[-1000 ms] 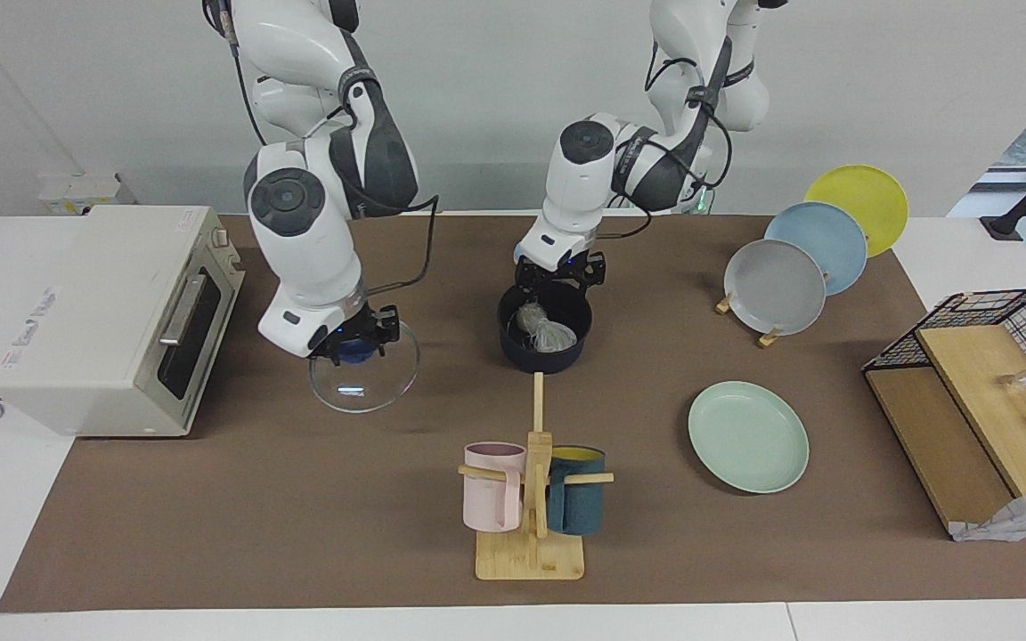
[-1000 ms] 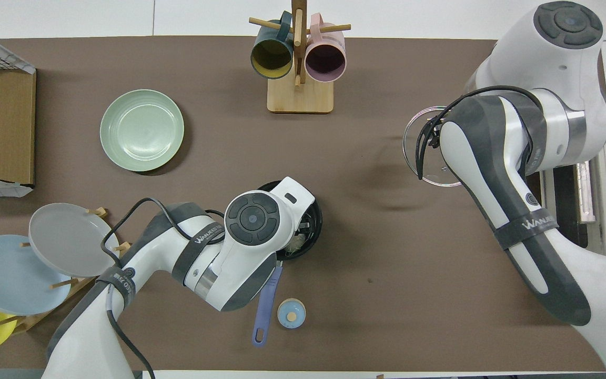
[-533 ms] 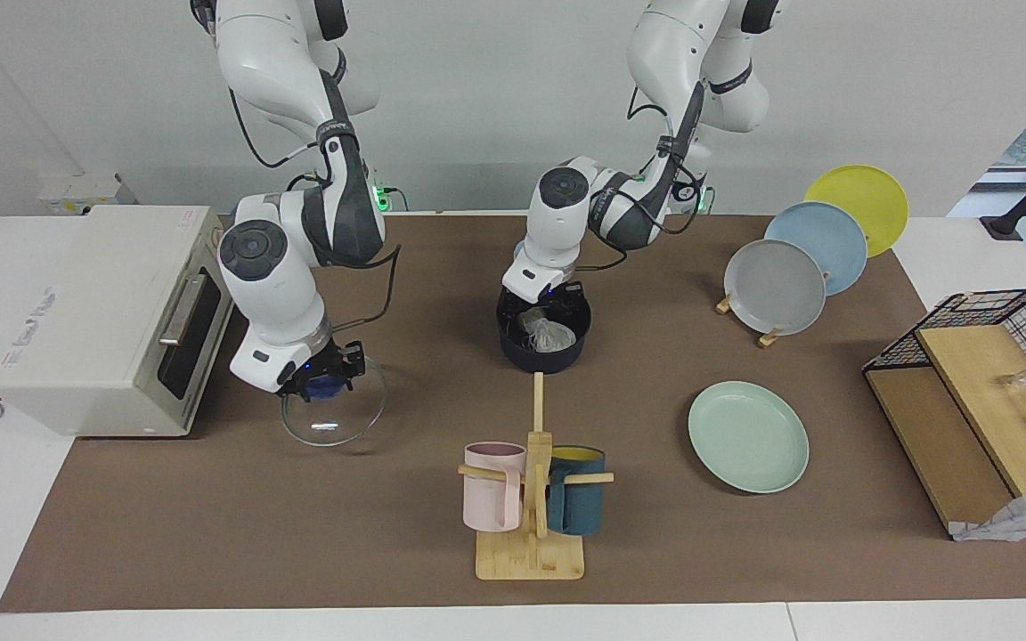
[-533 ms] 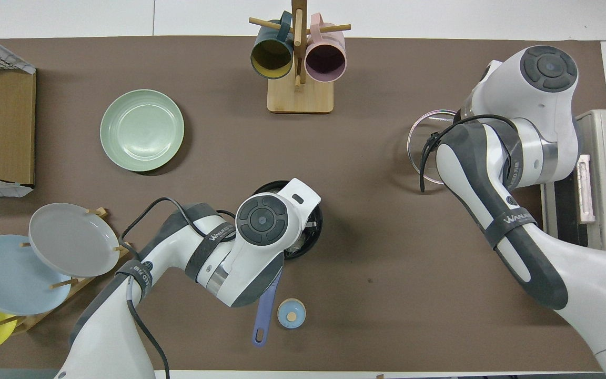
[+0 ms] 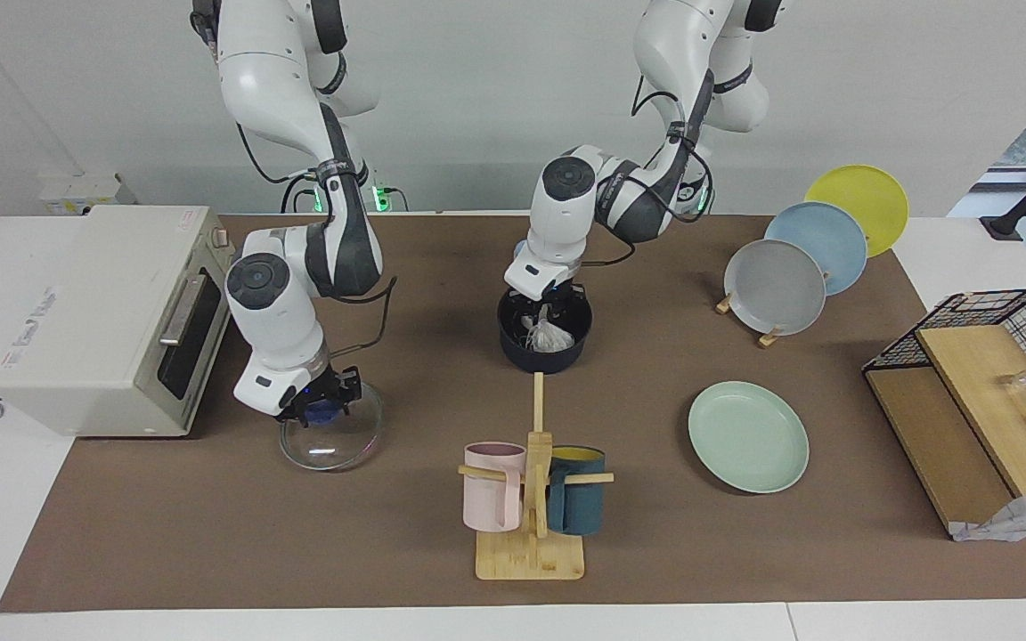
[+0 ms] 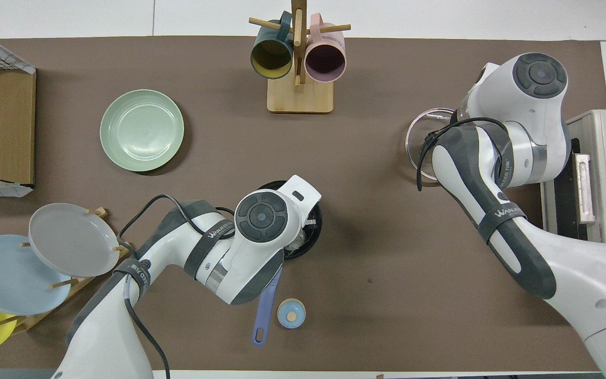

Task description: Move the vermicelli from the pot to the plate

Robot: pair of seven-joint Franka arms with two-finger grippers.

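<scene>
The dark navy pot (image 5: 522,352) stands mid-table, its long blue handle (image 6: 264,310) pointing toward the robots. Whitish vermicelli (image 5: 550,336) lies inside it. My left gripper (image 5: 547,310) reaches down into the pot and is shut on the top of the vermicelli clump, which is pinched into a tent shape. In the overhead view the left arm covers most of the pot (image 6: 314,231). The mint-green plate (image 5: 747,436) lies bare, farther from the robots and toward the left arm's end. My right gripper (image 5: 324,405) is shut on the blue knob of a glass lid (image 5: 335,450).
The glass lid sits low at the table in front of a toaster oven (image 5: 112,312). A wooden mug rack (image 5: 531,499) stands farther from the robots than the pot. A rack of grey, blue and yellow plates (image 5: 776,285) and a wire-and-wood shelf (image 5: 976,392) are near the plate.
My right gripper has carried the glass lid down and farther from the robots. My left gripper has closed on the vermicelli in the pot.
</scene>
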